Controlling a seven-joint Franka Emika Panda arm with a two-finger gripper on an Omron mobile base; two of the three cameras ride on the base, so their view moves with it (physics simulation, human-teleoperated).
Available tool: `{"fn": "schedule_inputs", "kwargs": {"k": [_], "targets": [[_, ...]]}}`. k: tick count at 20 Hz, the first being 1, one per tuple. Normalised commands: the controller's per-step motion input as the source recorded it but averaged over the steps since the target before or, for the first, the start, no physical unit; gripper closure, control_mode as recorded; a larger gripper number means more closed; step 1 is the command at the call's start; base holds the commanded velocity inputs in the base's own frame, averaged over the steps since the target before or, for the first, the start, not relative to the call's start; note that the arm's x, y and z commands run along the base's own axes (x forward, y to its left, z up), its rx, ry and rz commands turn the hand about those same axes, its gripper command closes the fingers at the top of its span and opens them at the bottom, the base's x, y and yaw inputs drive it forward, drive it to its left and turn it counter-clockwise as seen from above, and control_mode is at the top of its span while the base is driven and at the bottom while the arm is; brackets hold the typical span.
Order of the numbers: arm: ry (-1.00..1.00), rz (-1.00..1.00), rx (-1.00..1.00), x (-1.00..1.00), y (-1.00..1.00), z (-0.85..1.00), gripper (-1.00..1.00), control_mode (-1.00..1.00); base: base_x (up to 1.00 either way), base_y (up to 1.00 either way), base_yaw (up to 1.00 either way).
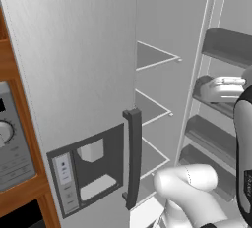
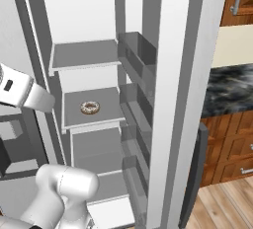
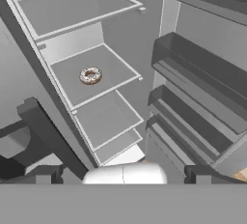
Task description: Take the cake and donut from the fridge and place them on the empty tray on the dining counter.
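Observation:
The silver-grey fridge (image 1: 74,50) has its left door shut and its right door (image 2: 170,75) swung open. On the second white shelf inside lies the donut (image 2: 90,107), a small ring with pale frosting and dark sprinkles, which the hand view shows as the donut (image 3: 90,75) alone on its shelf. My gripper (image 3: 123,175) hovers in front of the open compartment, well short of the donut, open wide with nothing between its fingertips (image 3: 48,174). The cake, the tray and the dining counter are out of view.
The open door's grey bins (image 3: 193,73) line the right side of the compartment. The shut door carries a dark handle (image 1: 133,158) and a dispenser panel (image 1: 91,168). A silver-grey oven front (image 1: 12,143) sits left of the fridge, and a marble wall counter (image 2: 230,90) over wooden cabinets lies to the right.

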Motion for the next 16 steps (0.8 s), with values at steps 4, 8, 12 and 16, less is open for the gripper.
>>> {"fn": "schedule_inputs", "kwargs": {"k": [4,8,12,16], "targets": [[0.11,-0.12,0.0,1.0,0.04,-0.61,-1.0,-1.0,0.0,0.0,0.0],[0.05,-0.03,0.0,0.97,0.15,-0.6,-1.0,-1.0,0.0,0.0,0.0],[0.01,0.0,0.0,0.78,0.0,-0.51,-1.0,-1.0,0.0,0.0,0.0],[0.0,0.0,0.0,0.79,0.0,-0.37,-1.0,-1.0,0.0,0.0,0.0]]}}
